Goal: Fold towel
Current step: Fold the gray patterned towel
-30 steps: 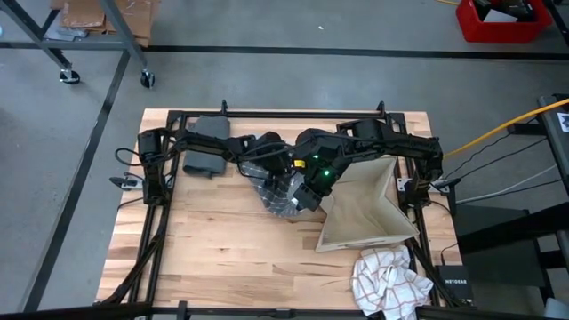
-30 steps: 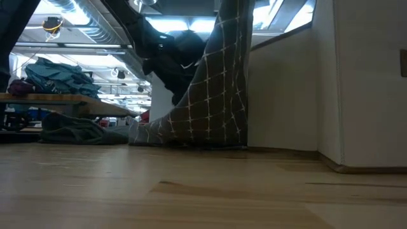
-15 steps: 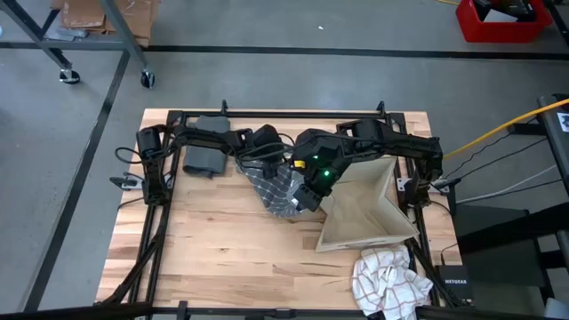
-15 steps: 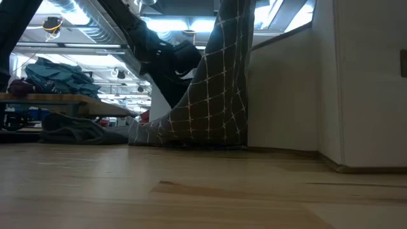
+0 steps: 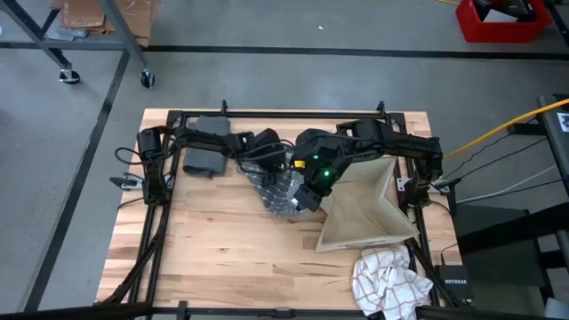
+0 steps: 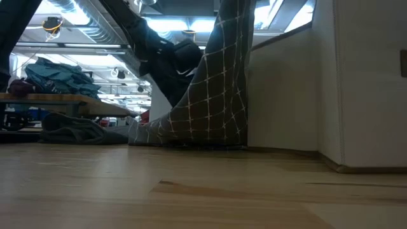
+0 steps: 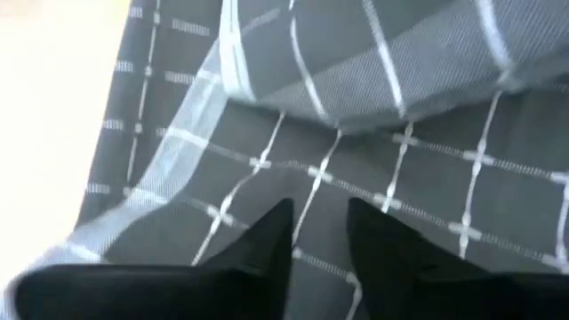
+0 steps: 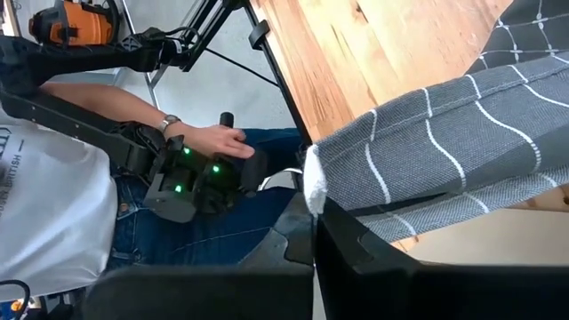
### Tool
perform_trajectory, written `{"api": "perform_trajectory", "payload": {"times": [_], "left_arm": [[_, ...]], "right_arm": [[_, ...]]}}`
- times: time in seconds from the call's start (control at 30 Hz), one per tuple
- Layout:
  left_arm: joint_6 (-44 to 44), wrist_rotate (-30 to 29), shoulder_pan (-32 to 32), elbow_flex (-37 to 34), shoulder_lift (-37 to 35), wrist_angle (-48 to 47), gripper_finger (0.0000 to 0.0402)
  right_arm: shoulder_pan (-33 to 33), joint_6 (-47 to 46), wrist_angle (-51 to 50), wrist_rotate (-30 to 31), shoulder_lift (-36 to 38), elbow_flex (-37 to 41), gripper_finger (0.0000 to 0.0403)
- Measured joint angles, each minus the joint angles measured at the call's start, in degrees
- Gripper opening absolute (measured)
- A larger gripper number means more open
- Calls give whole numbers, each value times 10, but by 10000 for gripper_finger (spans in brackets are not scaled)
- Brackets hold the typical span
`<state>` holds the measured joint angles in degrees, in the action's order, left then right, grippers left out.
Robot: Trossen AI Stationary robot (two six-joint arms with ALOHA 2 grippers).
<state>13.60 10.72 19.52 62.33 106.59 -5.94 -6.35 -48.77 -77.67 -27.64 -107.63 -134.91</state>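
Observation:
A grey towel with white check lines (image 5: 281,190) hangs from my right gripper (image 5: 308,197), which is shut on it high over the table's middle. In the low view the towel (image 6: 216,89) drops as a tall drape, and its lower end (image 6: 172,132) lies bunched on the wood. My left gripper (image 7: 320,236) stands open at the towel's left side (image 5: 267,163). Its fingertips are spread just over the checked cloth (image 7: 373,133). My right gripper holds the towel by a bunched part with a white hem (image 8: 313,182); its fingertips show, shut on the hem. The cloth hangs below it, lower end on the table. Whether my left gripper touches the towel under its fingertips (image 7: 276,233), I cannot tell.
A beige fabric bin (image 5: 366,212) stands right of the towel. A dark grey folded cloth (image 5: 206,156) lies at the far left, and a white checked towel (image 5: 389,279) is crumpled at the near right corner. A person's hand (image 8: 213,142) rests on a control device beyond the table.
My left gripper has rolled a little beside the hanging towel without leaving its place. The towel keeps hanging from my right gripper, its lower end still on the table.

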Motion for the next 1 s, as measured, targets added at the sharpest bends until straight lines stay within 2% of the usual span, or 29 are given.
{"api": "perform_trajectory", "payload": {"times": [0.2,0.4,0.63,0.83,0.9,1.0], "left_arm": [[35,0,-33,0,0,42,211],[61,-42,-70,0,0,76,254],[10,-81,-98,0,24,153,260],[34,-167,-110,0,49,123,258],[30,-197,-109,0,49,113,244],[27,-206,-104,0,49,131,205]], "right_arm": [[0,-4,1,1,0,0,1],[0,-5,2,11,0,0,1],[0,-5,17,12,0,0,1],[0,-5,17,12,0,0,1],[0,-5,17,12,0,0,1],[0,4,17,12,0,0,1]]}}
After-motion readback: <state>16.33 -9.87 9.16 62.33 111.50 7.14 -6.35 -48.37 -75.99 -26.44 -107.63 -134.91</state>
